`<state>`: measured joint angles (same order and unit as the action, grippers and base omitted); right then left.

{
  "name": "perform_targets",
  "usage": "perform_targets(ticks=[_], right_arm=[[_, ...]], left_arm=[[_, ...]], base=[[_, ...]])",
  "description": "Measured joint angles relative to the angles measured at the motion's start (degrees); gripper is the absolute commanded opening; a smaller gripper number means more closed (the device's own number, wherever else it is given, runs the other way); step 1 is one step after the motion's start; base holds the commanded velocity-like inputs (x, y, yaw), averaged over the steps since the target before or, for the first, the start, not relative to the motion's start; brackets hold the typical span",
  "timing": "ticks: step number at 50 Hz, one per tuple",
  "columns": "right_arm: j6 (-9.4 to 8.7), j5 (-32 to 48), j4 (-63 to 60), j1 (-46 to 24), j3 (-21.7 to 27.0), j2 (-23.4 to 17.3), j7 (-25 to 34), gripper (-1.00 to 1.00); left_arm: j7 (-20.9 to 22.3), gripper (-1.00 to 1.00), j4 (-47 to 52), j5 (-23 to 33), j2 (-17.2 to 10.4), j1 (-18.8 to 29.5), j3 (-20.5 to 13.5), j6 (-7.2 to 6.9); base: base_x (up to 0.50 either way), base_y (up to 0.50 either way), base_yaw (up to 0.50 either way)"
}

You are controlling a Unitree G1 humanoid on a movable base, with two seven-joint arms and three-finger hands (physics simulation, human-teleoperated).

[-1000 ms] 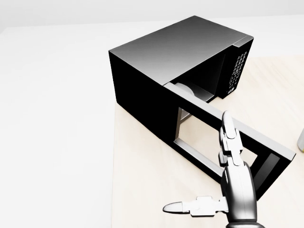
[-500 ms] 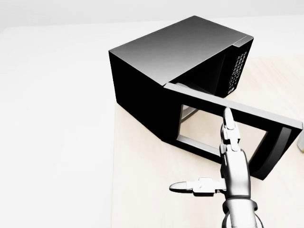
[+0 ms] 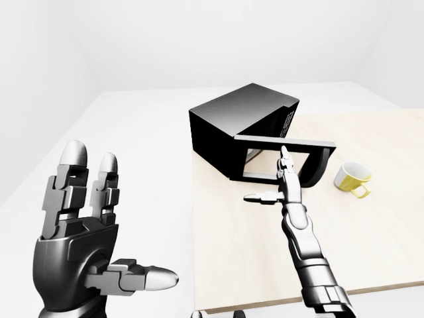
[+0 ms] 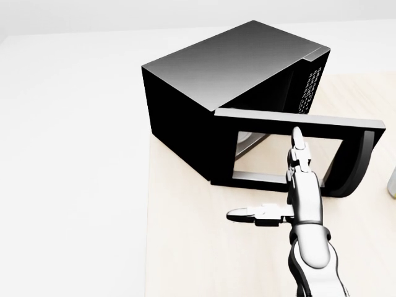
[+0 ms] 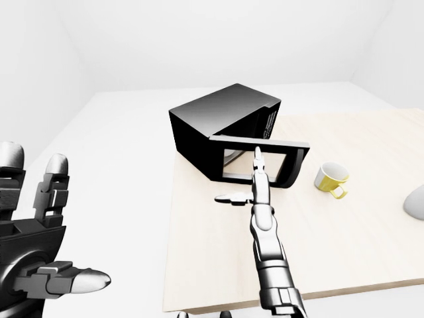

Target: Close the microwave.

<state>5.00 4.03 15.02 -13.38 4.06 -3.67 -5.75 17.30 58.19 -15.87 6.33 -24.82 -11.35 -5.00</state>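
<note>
Swinging further round since a half second ago: microwave door [image 4: 297, 151], now standing almost square across the head view, no longer slanting down toward the bottom right. Following it with the right hand [image 4: 296, 204], which is reaching a little higher in that view than before.

Nearest, at the lower left of the left-eye view: left hand [image 3: 79, 245], raised, fingers spread wide, holding nothing, well apart from everything on the table [image 3: 371, 252].

Beyond it, stretching out with the right hand, fingers straight and open, thumb sticking out to its left, gripping nothing. Pressing, or nearly pressing, with the fingertips [image 4: 297, 137] against the door's window frame; contact itself hard to confirm from these views.

Just past the fingertips: door hinged on the left side, free edge to the hand's right. Behind the door, the microwave [image 4: 229, 80] body with its keypad on the far right.

For doing this step well, judging from the pose: pushing flat and forward, moving the contact point rightward toward the free edge for more leverage, keeping fingers off the gap at the hinge side, continuing until the door is lying flush.

To the right of the hand, well apart: white mug with a yellow handle [image 3: 351, 179], not in the way.
</note>
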Motion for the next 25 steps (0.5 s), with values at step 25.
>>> perform_targets(ticks=[25], right_arm=[[0.00, -3.09, 25.82, -17.22, 1.92, -4.27, -0.47, 1.00]], left_arm=[[-0.12, 1.00, -0.24, -0.02, -0.13, 0.19, 0.00, 0.00]], base=[[0.00, 0.00, 0.00]])
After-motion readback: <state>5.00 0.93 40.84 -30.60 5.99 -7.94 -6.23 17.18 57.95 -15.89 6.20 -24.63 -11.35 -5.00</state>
